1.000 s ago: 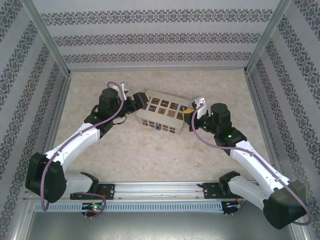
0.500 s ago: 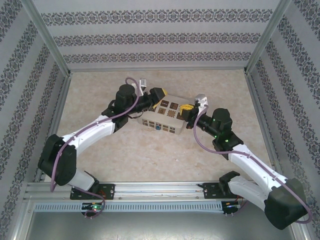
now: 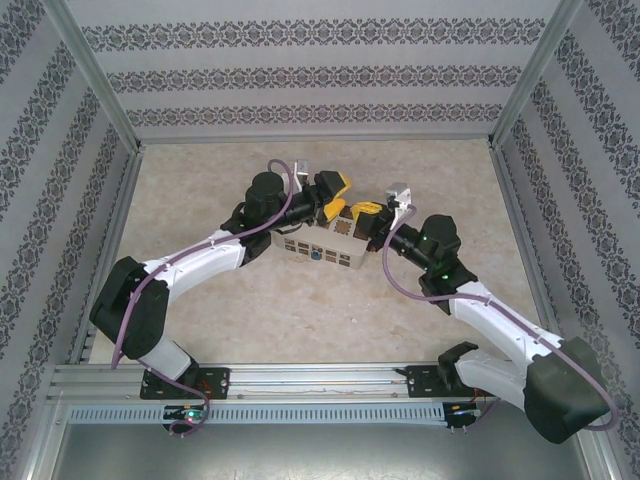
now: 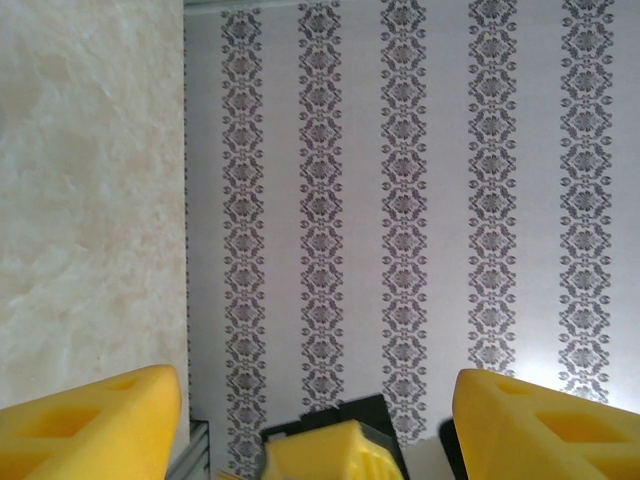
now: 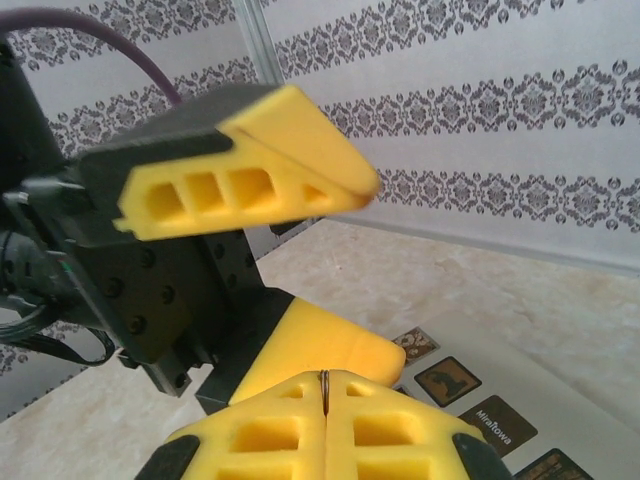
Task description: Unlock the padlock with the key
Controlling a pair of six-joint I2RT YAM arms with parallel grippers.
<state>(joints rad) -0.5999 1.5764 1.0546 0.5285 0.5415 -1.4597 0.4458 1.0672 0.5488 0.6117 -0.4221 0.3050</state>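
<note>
Top external view: the padlock (image 3: 315,254) is the small blue speck on the near side wall of the cream box (image 3: 340,259), low against the counter (image 3: 250,300). Both hands are up above the box's far right end, well clear of the padlock.

Your left hand (image 3: 335,197) is spread wide. From its own wrist camera the two yellow fingers (image 4: 90,415) stand far apart, with the tip of the right hand between them. Your right hand (image 5: 325,392) is pressed together, and a thin sliver of metal shows in the seam, most likely the key (image 5: 325,384). The rest of it is hidden, so you cannot read which way it points.

Expect the padlock to be light, rigid and smooth-skinned. It looks to hang loose on its thin shackle, so it will probably swing or twist the moment the key pushes on it. Take it by the blue body, across the two flat faces. Keep off the shackle, and leave whichever face has the keyhole free; that face is too small to make out here. The box is much bulkier and should stay put.

The key is thin, stiff and slick. It can pivot between soft pads, so check its angle before you drive it in.
</note>
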